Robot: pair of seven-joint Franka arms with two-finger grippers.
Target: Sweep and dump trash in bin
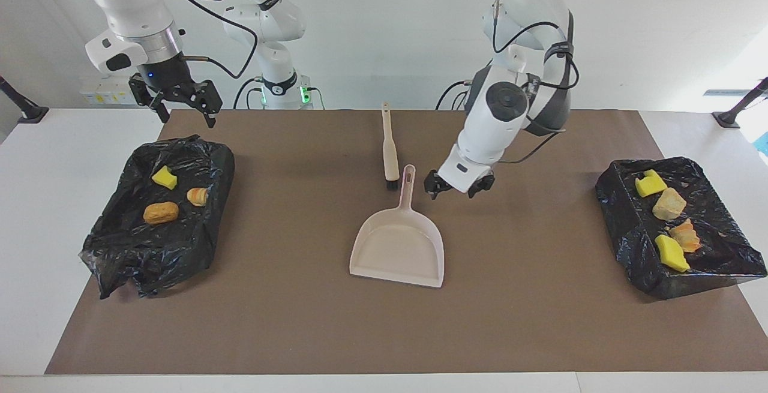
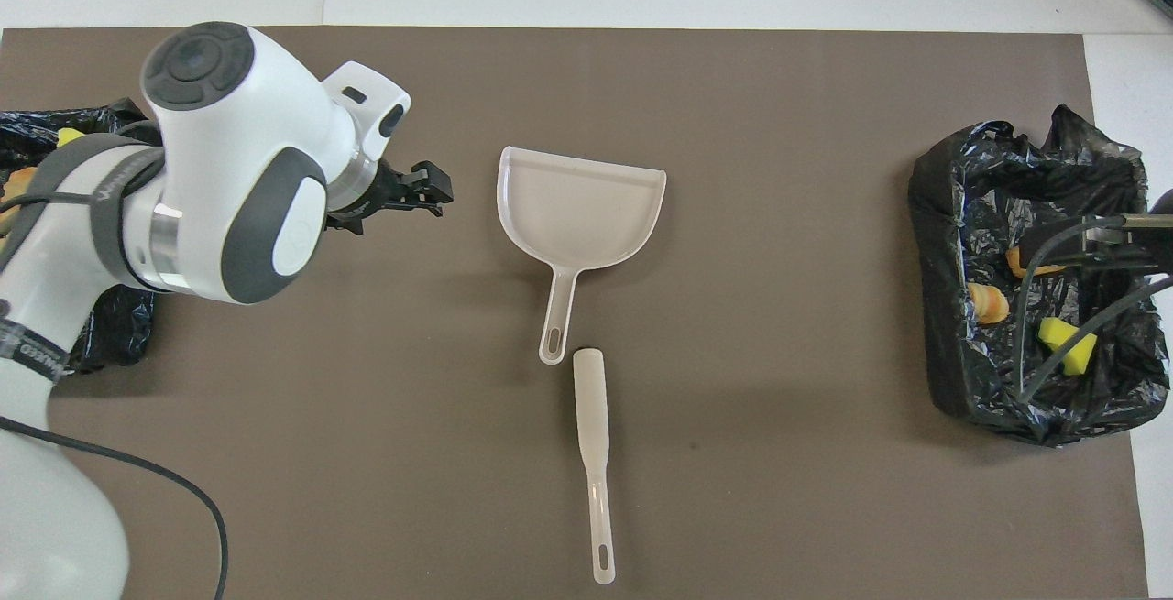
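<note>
Over the brown mat (image 1: 540, 321), beside the dustpan handle: my left tool (image 1: 459, 186) is well up and moving away, jaws wide, holding nothing.
Dustpan (image 1: 399, 249): flat on the mat and free of me. Its handle tip is just beside my left tool, toward the right arm's end of the desk (image 1: 48, 201).
Long axis: handle end nearer the robots, mouth farther away and empty.
Brush (image 1: 390, 147): lies almost in line with the dustpan and nearer the robots, its bristle end close to the handle tip.
Trash: four scraps (image 1: 669, 204) sit in the bin at the left arm's end (image 1: 714, 261), and three scraps (image 1: 161, 213) in the bin at the right arm's end (image 1: 138, 261). I see none loose on the mat.
Nearer arm: the left, close to both dustpan and brush.
Left arm pose: elbow high, wrist angled down toward the mat.
Right tool (image 1: 183, 108): waits raised over its bin, jaws wide, empty.
Judgement: sweeping and dumping look done – this move is probably a retreat, not a grasp.
</note>
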